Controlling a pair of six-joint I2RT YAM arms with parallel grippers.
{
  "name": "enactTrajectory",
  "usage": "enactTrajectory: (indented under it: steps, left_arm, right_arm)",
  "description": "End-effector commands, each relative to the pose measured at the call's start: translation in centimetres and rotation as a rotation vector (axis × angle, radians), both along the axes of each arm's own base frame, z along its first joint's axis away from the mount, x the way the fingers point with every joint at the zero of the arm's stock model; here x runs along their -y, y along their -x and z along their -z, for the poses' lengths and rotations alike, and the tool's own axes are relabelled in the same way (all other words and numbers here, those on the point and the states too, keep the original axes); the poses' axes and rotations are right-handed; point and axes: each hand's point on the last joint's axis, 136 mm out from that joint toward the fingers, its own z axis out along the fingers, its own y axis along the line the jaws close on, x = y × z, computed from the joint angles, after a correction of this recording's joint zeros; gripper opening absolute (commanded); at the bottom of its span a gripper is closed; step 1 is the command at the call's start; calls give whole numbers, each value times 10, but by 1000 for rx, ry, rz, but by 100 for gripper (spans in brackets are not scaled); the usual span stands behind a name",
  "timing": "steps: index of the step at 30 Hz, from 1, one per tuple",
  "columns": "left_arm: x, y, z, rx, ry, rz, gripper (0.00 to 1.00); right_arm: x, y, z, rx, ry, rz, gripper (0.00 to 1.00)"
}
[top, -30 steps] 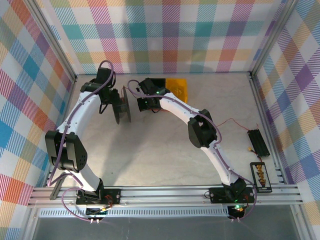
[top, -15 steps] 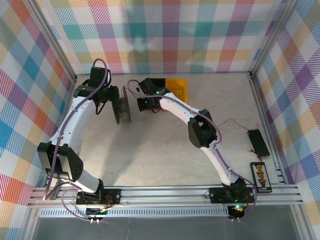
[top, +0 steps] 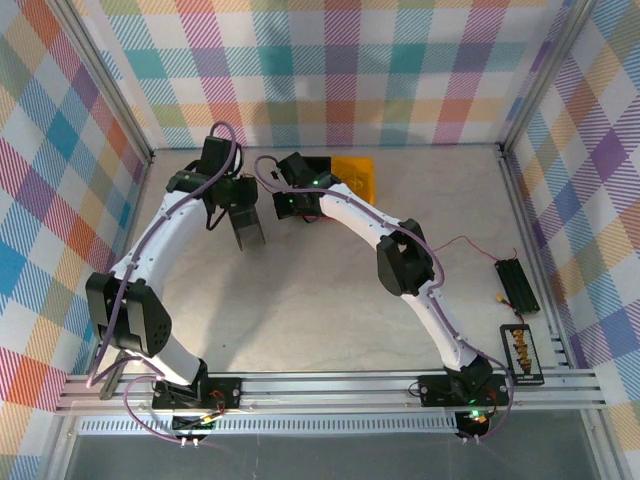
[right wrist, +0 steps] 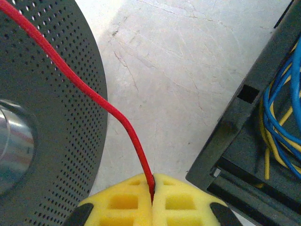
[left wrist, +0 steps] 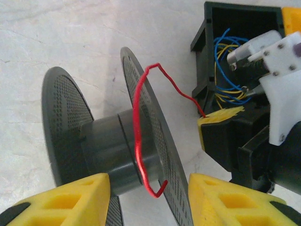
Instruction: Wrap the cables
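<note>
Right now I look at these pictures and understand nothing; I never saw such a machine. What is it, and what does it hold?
These are two white robot arms bolted at the near edge of a table. One picture is taken from above; the other two come from a camera on each wrist. The right tool is closed on a thin red wire, which runs over a black spool. The left tool has its yellow fingers part open above that spool; they hold nothing. Nearby stands a black box with blue and yellow wires inside.
</note>
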Motion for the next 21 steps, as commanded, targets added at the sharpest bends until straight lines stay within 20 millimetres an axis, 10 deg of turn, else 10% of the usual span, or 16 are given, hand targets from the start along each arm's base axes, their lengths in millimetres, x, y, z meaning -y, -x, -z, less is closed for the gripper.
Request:
enactTrajectory:
  steps: [1, 21]
  left_arm:
    - [-9, -6, -7, 19, -45, -38, 48]
    - [11, -21, 9, -22, -26, -6, 47]
  right_arm:
    - [-6, 4, -11, 7, -12, -18, 0]
    - [-7, 3, -12, 9, -18, -18, 0]
